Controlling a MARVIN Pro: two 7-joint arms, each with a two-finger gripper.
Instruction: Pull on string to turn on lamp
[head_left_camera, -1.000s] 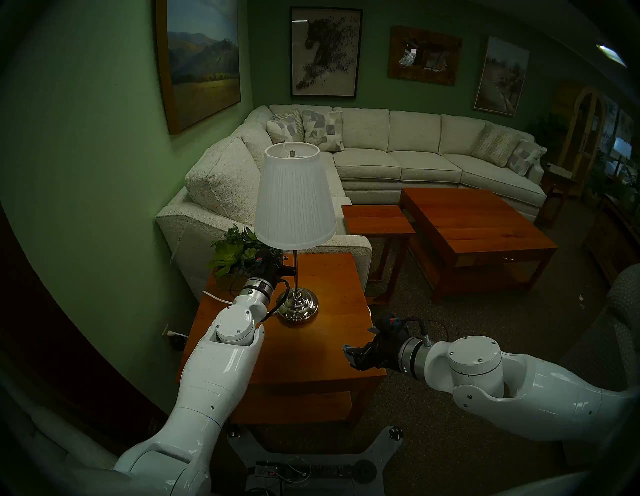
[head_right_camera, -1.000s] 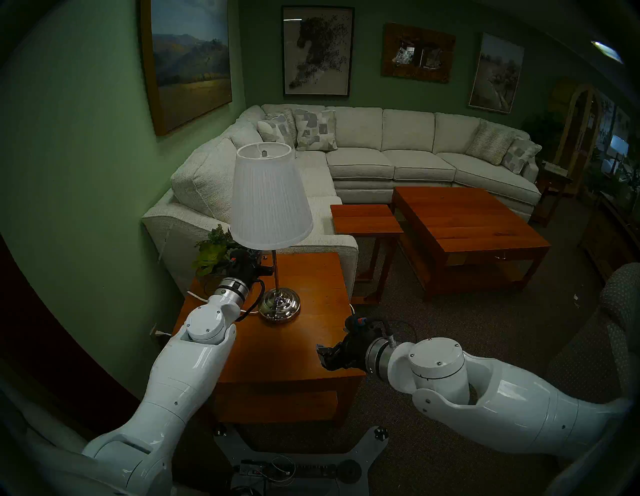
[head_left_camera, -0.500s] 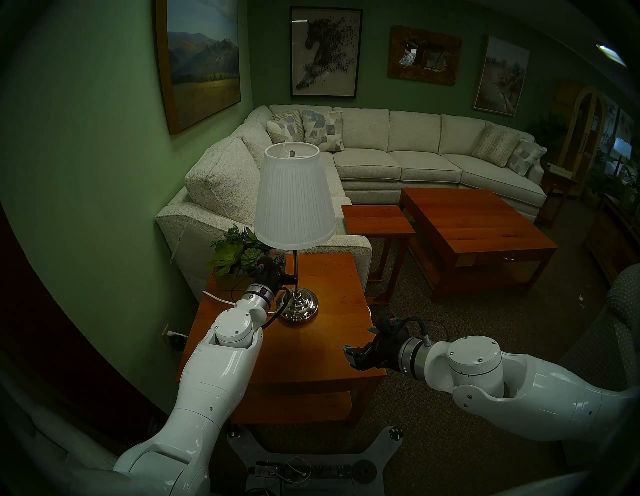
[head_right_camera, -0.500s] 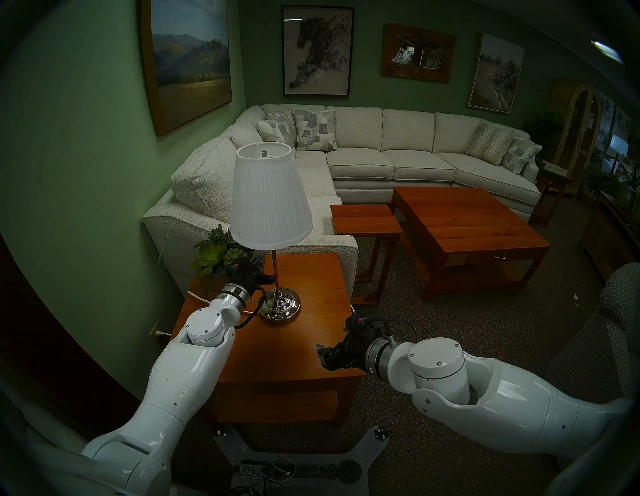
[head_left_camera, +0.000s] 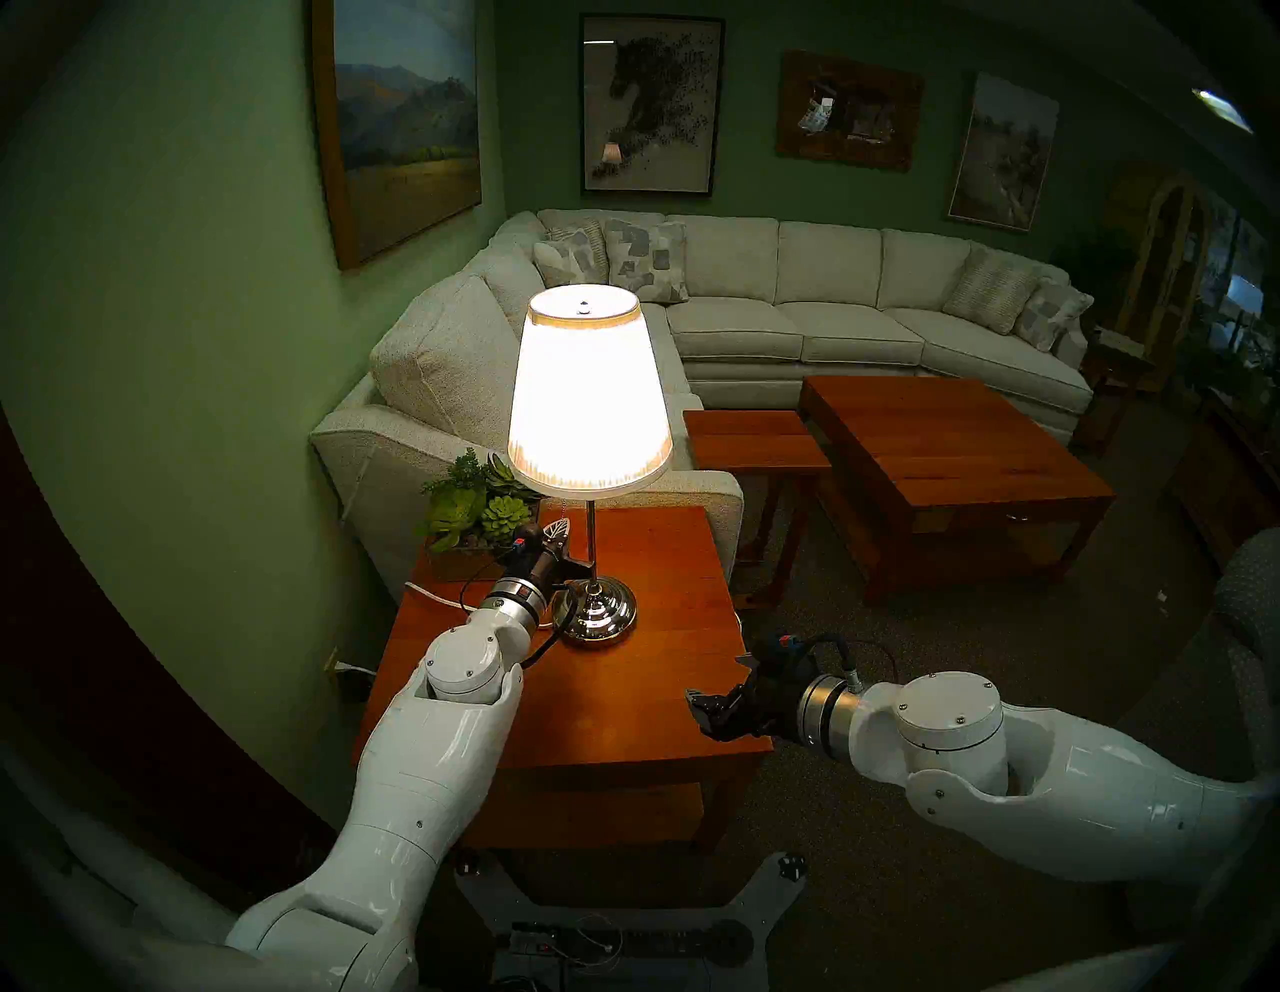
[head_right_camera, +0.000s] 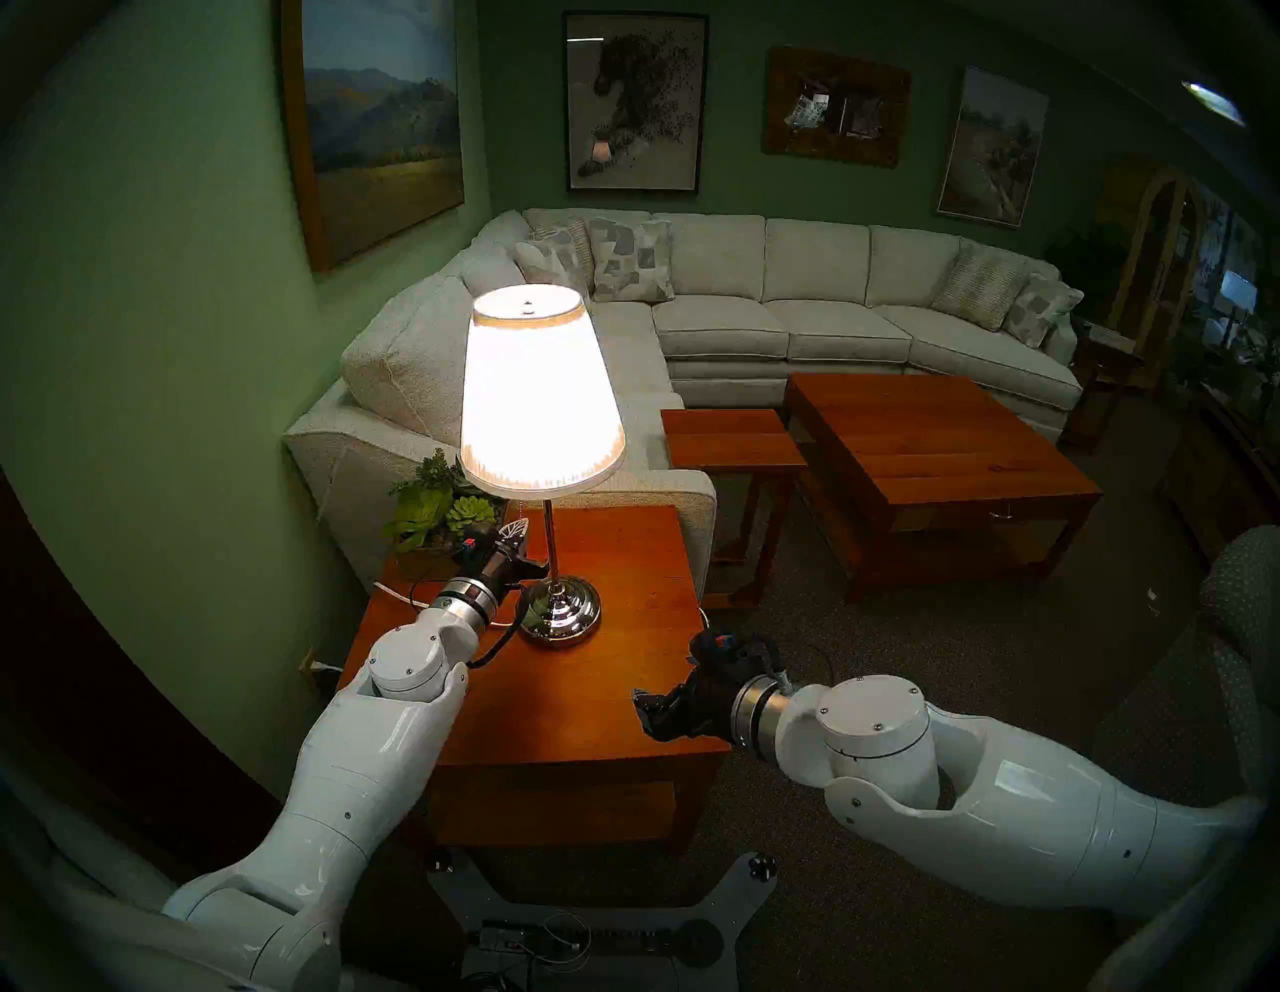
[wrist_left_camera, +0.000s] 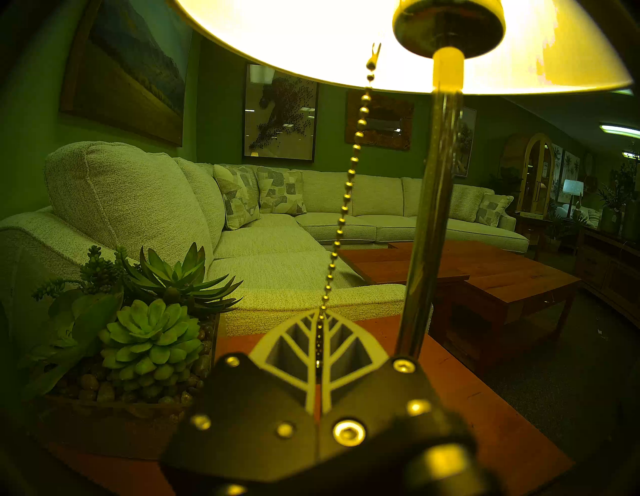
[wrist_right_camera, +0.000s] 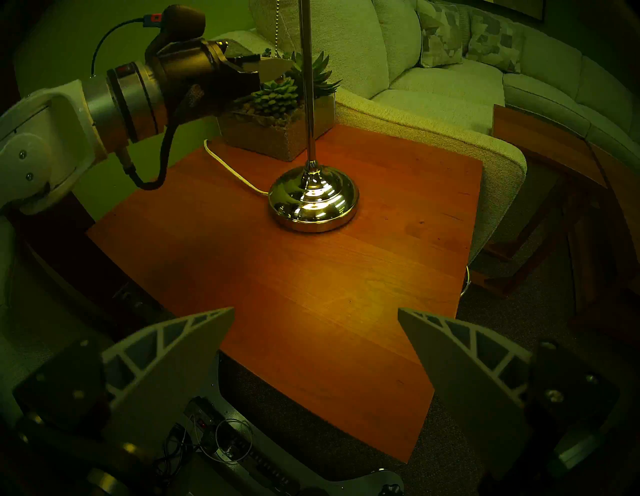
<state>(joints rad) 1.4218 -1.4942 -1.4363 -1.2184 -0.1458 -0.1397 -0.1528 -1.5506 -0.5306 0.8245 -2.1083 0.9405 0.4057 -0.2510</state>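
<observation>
The lamp (head_left_camera: 589, 388) glows: pleated cone shade, slim chrome pole, domed shiny base on the smooth wood table (head_left_camera: 644, 665). Left tool (wrist_left_camera: 320, 322) is pressed together on the string (wrist_left_camera: 348, 194), a thin bead chain hanging taut under the shade, beside the pole. Rough square planter (wrist_right_camera: 277, 133) w/ succulents and pebbles sits behind. Right tool (wrist_right_camera: 315, 320) has fingers wide apart, holding nothing, above the table's near edge.

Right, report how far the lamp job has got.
Done: the lamp is lit, its shade glowing and light pooling on the side table. In hand: the left tool is shut on the bead pull-chain, which runs taut up under the shade. Left: probably just letting go of the chain and backing away. The right tool hangs open over the table's near edge, holding nothing.
</observation>
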